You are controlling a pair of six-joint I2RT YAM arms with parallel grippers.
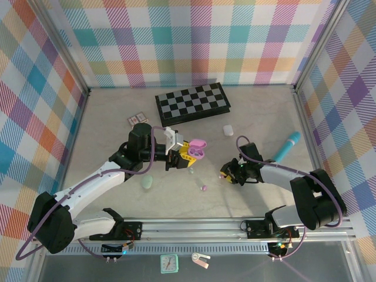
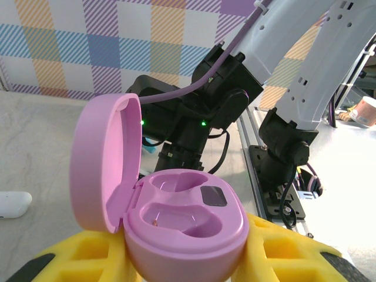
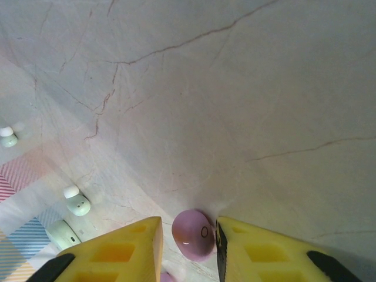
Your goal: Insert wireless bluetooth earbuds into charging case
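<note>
- Right gripper [image 3: 189, 228] is hanging low over the marble-look table [image 3: 247, 88], its jaws standing narrow on either side of a lilac earbud [image 3: 192, 234].
- One yellow finger [image 3: 258, 252] is sitting right against the bud, while a sliver of table is showing between the bud and the other finger. I cannot tell whether the pads are actually pinching it.
- That lilac earbud is lying on the table, apart from the case.
- Left gripper [image 1: 189, 154] is clamping a lilac charging case [image 2: 188, 226] between its yellow fingers and holding it near the middle of the table, well above the right gripper.
- The case's lid [image 2: 103, 164] is standing open, tilted up at one side, and the two moulded wells are facing upward.
- Two mint-green earbuds [image 3: 77, 201] with white tips are lying near the left edge of the right wrist view, well apart from each other.
- A second lilac earbud [image 1: 204, 188] is lying between the two arms, nearer the bases.
- A mint pebble case [image 1: 147, 182] is lying shut beside the left arm, and a white case [image 1: 228, 130] is lying farther back.
- A folded chessboard [image 1: 192, 101] is lying at the back of the table, with small cards [image 1: 137, 120] near its left end.
- A teal cylinder [image 1: 288, 147] is lying toward the right wall.
</note>
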